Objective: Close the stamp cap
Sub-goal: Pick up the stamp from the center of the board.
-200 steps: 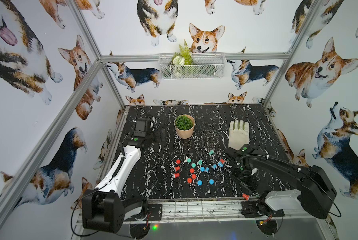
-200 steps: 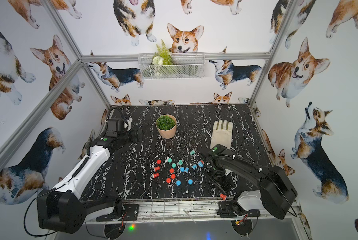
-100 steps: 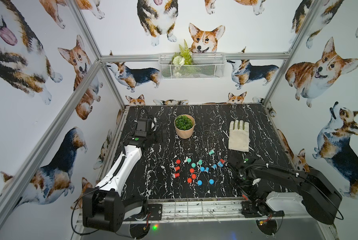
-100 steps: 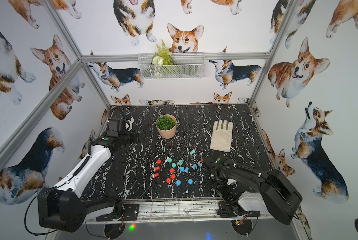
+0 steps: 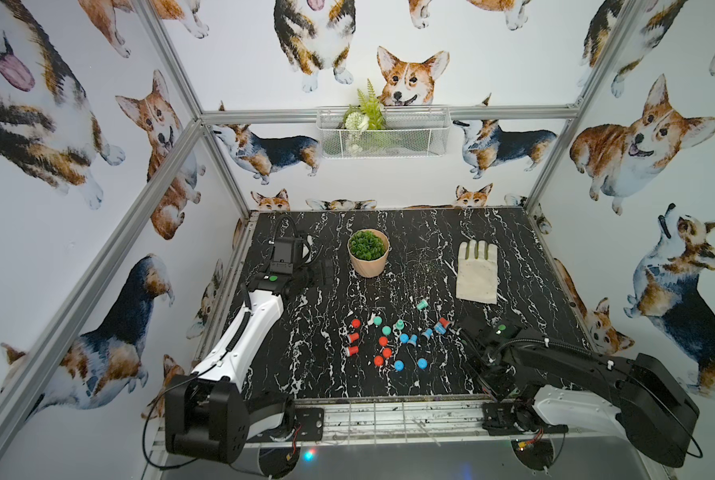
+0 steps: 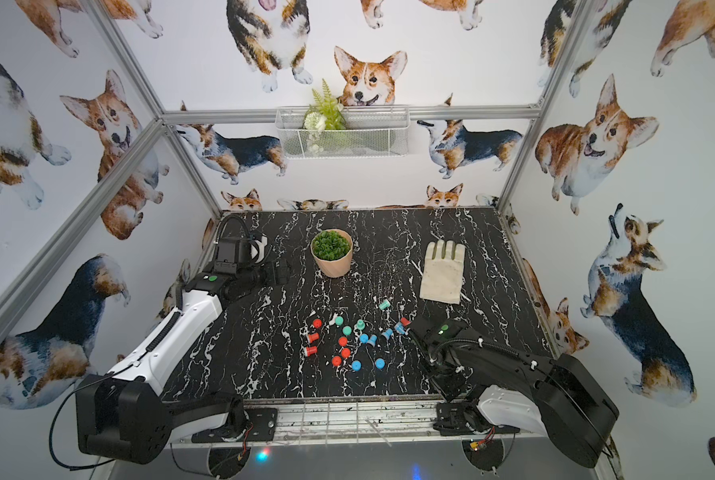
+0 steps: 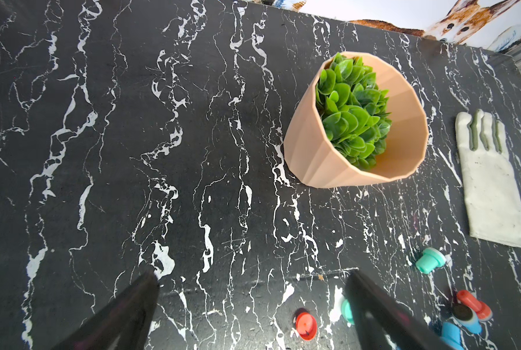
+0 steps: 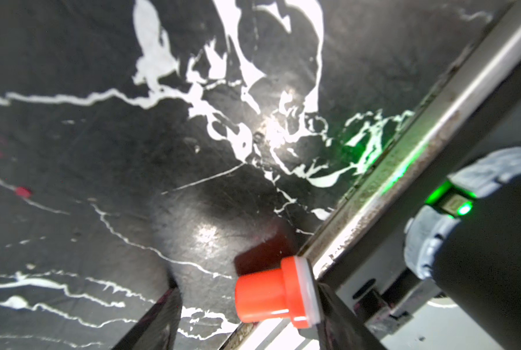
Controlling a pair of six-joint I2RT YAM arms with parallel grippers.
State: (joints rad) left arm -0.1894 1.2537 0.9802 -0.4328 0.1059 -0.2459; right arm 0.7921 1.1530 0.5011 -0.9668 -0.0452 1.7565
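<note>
The big black table (image 5: 409, 249) with white streaks fills the floor of the box. The white left arm (image 5: 243, 332) lies along one side of it. The black right arm (image 5: 576, 361) bends over the front corner on the other side. A wire basket (image 5: 382, 137) with a green plant hangs on the back wall. A pale glove (image 5: 477, 274) lies flat near the back, well apart from a peach pot (image 5: 368, 266) of green leaves. The left gripper (image 7: 253, 274) hangs over bare table near the pot, its two fingers spread wide with nothing between them. The right gripper (image 8: 244, 291) is low at the front edge of the table, next to the metal rail (image 8: 404, 145), and its fingers are apart too. A bunch of little red, green and blue stamps (image 5: 389, 340) sits in the middle of the table. One red stamp (image 8: 271, 294) is sideways between the right gripper's fingers. Its wide, white-rimmed end touches one finger, and the other finger is not touching it.
</note>
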